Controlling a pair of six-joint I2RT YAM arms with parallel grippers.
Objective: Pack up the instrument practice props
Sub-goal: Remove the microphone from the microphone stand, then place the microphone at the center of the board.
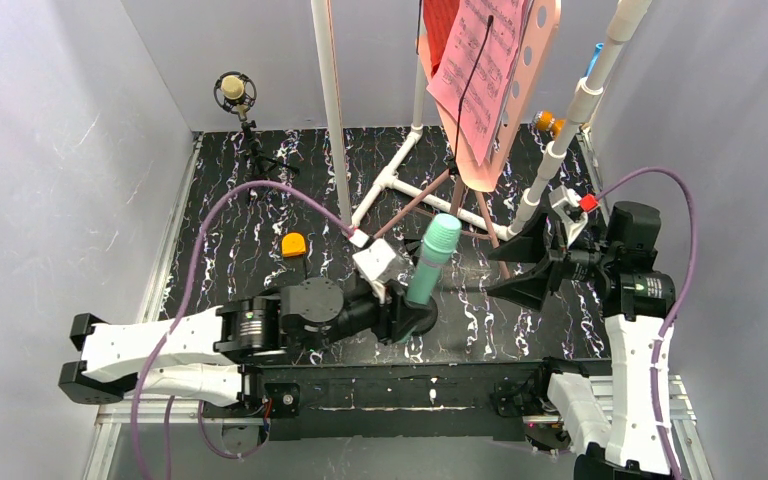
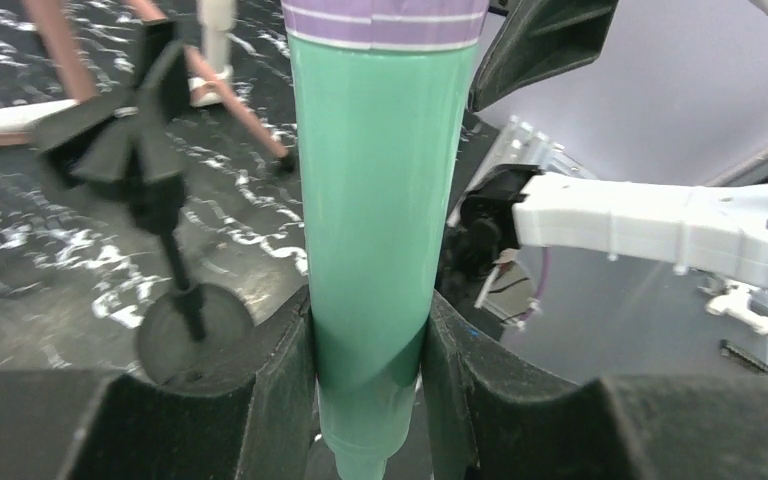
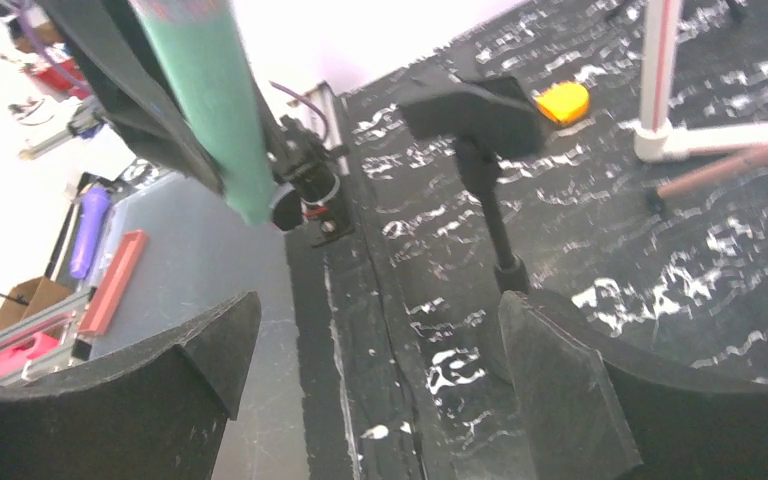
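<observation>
Gripping the green microphone [image 2: 380,200] low on its narrow end, we hold it upright in the left gripper [image 2: 370,340], above the near part of the table [image 1: 220,250] — top-heavy, it could tilt or slip. Our right gripper [image 3: 375,320] hangs wide open and empty just beside it — a careless swing might topple the small black stand [image 3: 490,170].

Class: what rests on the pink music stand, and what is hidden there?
Pink sheet music lies on the stand, a red folder showing at its left edge. The sheet covers most of the stand's plate; anything beneath it is hidden.
</observation>
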